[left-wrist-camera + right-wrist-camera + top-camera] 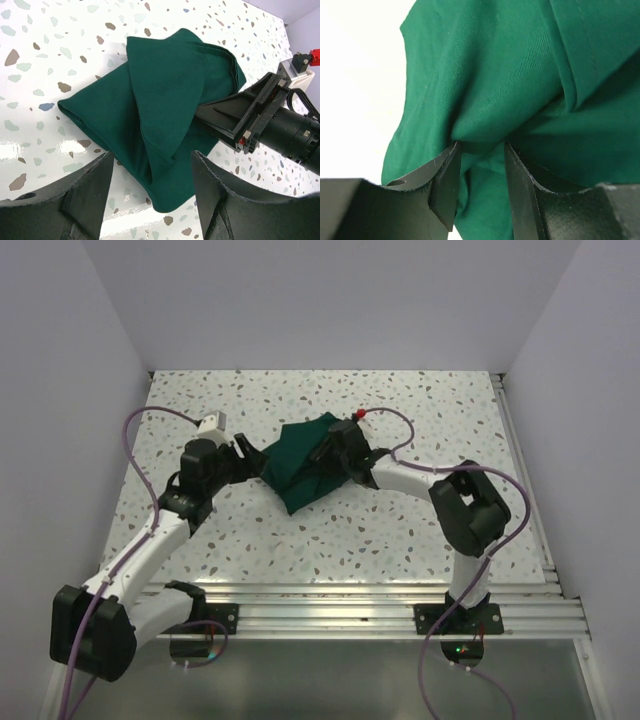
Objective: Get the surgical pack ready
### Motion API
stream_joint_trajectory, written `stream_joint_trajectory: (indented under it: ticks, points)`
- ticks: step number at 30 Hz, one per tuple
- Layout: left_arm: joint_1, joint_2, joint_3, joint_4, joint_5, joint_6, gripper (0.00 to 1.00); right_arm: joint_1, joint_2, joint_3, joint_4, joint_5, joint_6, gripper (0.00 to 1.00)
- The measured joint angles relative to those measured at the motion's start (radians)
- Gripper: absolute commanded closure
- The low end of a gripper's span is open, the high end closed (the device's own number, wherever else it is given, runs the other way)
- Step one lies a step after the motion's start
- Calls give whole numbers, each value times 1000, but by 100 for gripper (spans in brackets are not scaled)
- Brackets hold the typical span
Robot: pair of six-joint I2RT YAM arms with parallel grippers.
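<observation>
Where the two arms meet at mid-table, the green cloth bundle lies on the speckled table. It is folded over on itself, with several flaps layered one on another (contents, if any, not visible in any view).

Right gripper: comes in from the bundle's right side, fingers down on top of the cloth. The wrist view shows the jaws set close around a puckered ridge of fabric but not yet pinching it between the tips. A stitched hem runs just above the tips.

Left gripper: at the bundle's left edge, jaws spread wide, nothing clamped. The near corner of the cloth lies on the table, seen through the gap between the two fingers. Whether it touches either finger cannot be told.

The two grippers face each other across the bundle and do not touch.
</observation>
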Motion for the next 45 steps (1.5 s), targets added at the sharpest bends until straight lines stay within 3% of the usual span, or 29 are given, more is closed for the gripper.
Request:
stream_joint_trajectory:
  ticks: [4, 13, 24, 35, 39, 45]
  points:
    - [0, -7, 0, 0, 0, 1, 34, 0, 32, 37, 3, 1, 1, 60]
    - [-35, -40, -66, 9, 13, 20, 37, 0, 51, 48, 7, 14, 8, 100]
    - [-257, -92, -208, 102, -27, 27, 38, 0, 5, 31, 8, 16, 1, 100]
    - [-519, 49, -237, 216, -100, 25, 40, -3, -41, 29, -12, -7, -22, 100]
    - [-555, 127, -240, 307, -153, -5, 46, -6, -47, 29, -24, -21, -29, 100]
    - [-613, 192, -356, 537, -285, -132, 46, -6, -61, 29, -39, -43, -28, 100]
